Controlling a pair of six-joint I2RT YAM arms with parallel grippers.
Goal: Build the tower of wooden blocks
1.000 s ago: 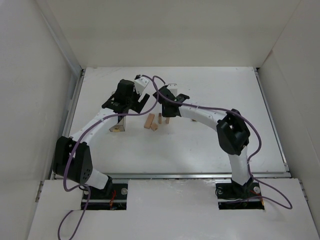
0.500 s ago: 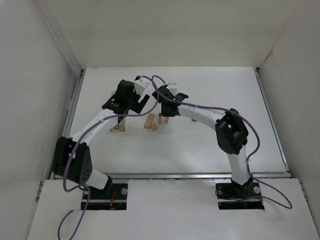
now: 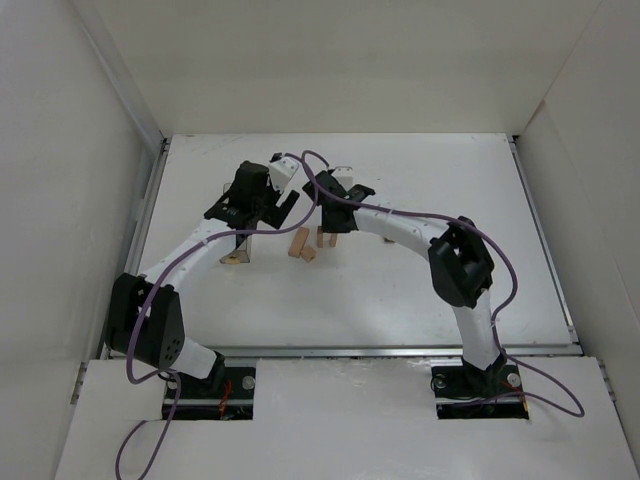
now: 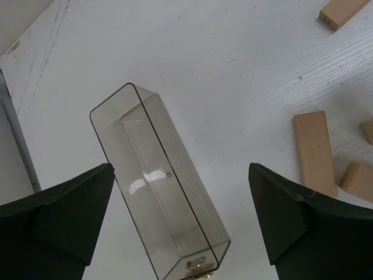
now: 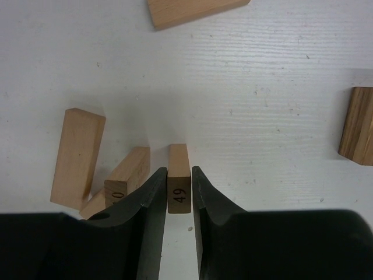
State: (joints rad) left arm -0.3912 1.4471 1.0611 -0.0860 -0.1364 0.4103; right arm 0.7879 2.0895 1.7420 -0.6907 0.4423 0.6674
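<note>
White walls close in a white table (image 3: 420, 290), and the wood blocks (image 3: 312, 244) sit grouped near its middle, between the two arms' heads.

From the right wrist, the right gripper (image 5: 179, 171) has its jaws drawn in narrow, one finger on each side of the block marked 49 (image 5: 179, 182). The numbered end of that block faces the camera, and the fingers lie against its flanks with no clear gap. Just left of it a second numbered block (image 5: 125, 178) lies tilted, and its end is nearly touching the left finger. Beside that lies a plain plank (image 5: 77, 157). Another plank (image 5: 192, 9) lies farther off at the top of that view, and a darker block (image 5: 356, 125) stands well apart at the right edge.

The left gripper (image 4: 180, 219) is spread as wide as it goes and holds nothing. It hangs over a clear plastic box (image 4: 157, 181) that lies on the table between its fingers (image 4: 64, 216). The left fingertip is very near the box's edge, and whether it touches cannot be told. A small tan speck (image 4: 198, 266) shows at the box's near end, too small to name. To that gripper's right lie a flat plank (image 4: 315, 153) and a small block (image 4: 358, 181).
</note>
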